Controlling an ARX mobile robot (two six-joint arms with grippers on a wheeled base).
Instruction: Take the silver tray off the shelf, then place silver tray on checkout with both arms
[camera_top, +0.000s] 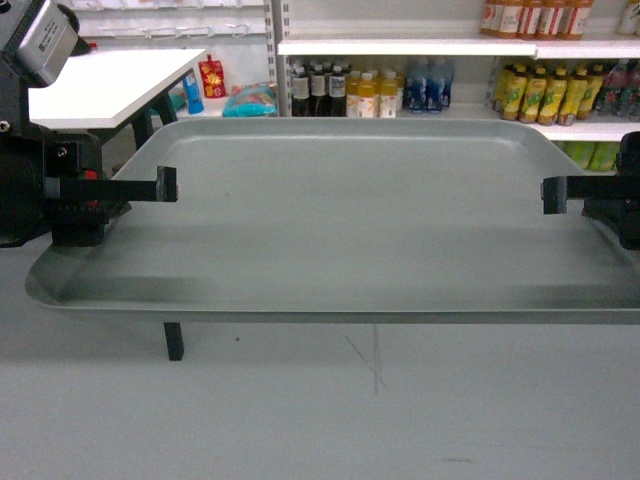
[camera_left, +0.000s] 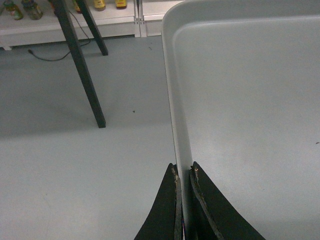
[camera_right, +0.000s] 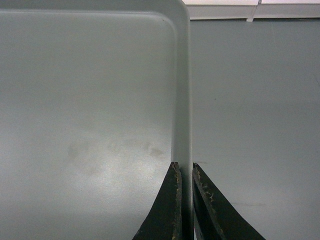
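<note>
The silver tray (camera_top: 350, 210) hangs level in the air over the grey floor, spanning most of the head view. My left gripper (camera_top: 165, 185) is shut on its left rim, and the left wrist view shows that gripper (camera_left: 183, 172) with one finger on each side of the rim. On the opposite side, my right gripper (camera_top: 553, 195) pinches the right rim, seen up close as the right gripper (camera_right: 184, 170). The checkout (camera_top: 110, 80), a white tabletop, stands at the back left, behind the tray's left corner. The shelf (camera_top: 400, 47) runs along the back wall, apart from the tray.
Dark slanted checkout legs (camera_left: 82, 75) stand on the floor left of the tray; one leg foot (camera_top: 175, 340) shows below the tray's front edge. Bottles (camera_top: 360, 92) fill the back shelves. A cable (camera_left: 50, 56) lies on the floor by the shelf base.
</note>
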